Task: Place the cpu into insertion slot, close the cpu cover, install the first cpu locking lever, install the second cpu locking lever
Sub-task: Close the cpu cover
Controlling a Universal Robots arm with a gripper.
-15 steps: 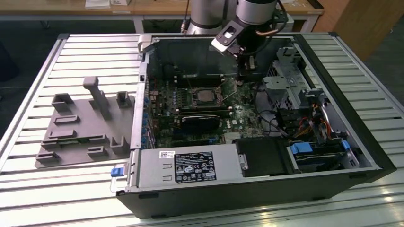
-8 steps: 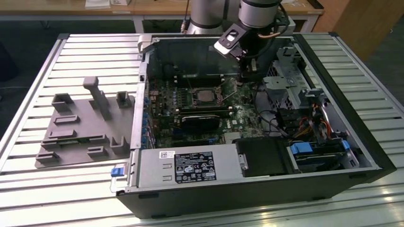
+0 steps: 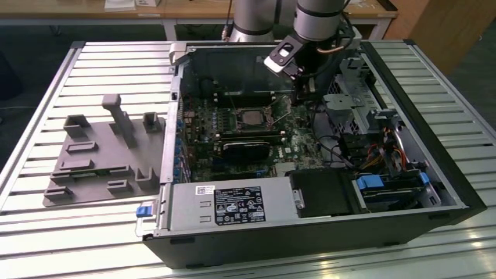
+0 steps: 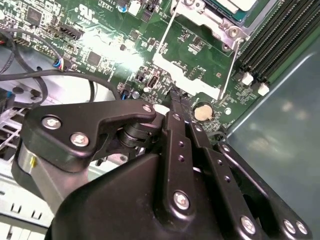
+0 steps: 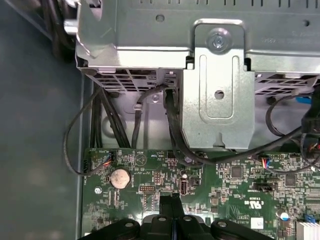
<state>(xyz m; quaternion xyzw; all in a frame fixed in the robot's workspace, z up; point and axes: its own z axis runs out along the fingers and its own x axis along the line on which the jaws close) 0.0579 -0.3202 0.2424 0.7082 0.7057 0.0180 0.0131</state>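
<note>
In the exterior view the gripper (image 3: 305,96) hangs inside the open computer case (image 3: 310,247), near the insertion slot (image 3: 232,116) and towards the exterior view's right of it. The cpu (image 3: 252,116) sits in that socket, and thin wires stand up beside it. In the second wrist view the jaws are pressed together with nothing between them, their tips low over the green board (image 4: 190,50) near a coin cell (image 4: 202,113). The cpu cover (image 4: 216,21) seems to stand open, raised off the chip, and a locking lever (image 4: 231,67) runs along the socket's side, apparently unlatched. In the first wrist view the closed tips face a metal bracket (image 5: 215,85) and dark cables (image 5: 170,130). I judge the cover-closing step is in hand. It calls for meeting the raised cover's edge squarely and swinging it down over the cpu without slipping.
</note>
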